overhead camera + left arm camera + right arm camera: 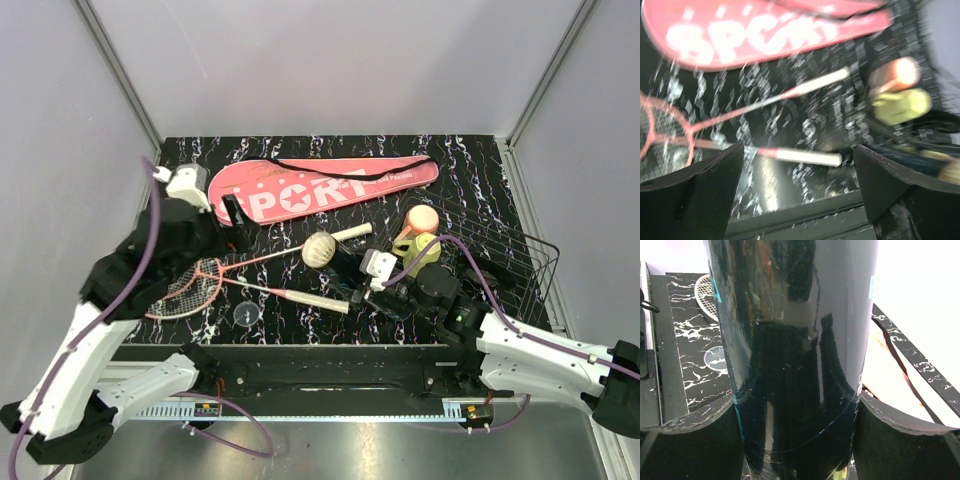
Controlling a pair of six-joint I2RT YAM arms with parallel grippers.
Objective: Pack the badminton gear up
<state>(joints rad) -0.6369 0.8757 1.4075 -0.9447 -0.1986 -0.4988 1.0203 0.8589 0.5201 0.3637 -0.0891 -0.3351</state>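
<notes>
**Table** [470, 165]: the black marbled top runs under both claws. Its far edge lies beyond the cover, close to the back wall.

**Cover** [320, 188]: pink and marked "SPORT", it lies flat just beyond the left claw [799, 146], along the far edge. A strip of bare top separates it from the racquet shafts.

**Basket** [505, 265]: black wire, beyond the right claw [796, 405], at the right edge of the table.

**Racquets** [185, 290]: two, lying crossed below the left claw. The heads are on its left and the white handles reach to its right.

**Tube** [790, 340]: black and glossy, it fills the gap between the right claw's fingers and touches both. The right claw is grasping the tube.

**Left claw**: released, with its fingers spread wide and nothing between them. It hangs above the racquet shafts.

**Cups** [420, 240]: one yellow-green and one peach, tipped against the basket, just beyond the right claw.

**Shuttlecock** [320, 250]: pale, at the tube end farthest from the right claw.

**Disc** [247, 315]: small and clear, flat near the table's near edge, beside the racquet heads.
</notes>
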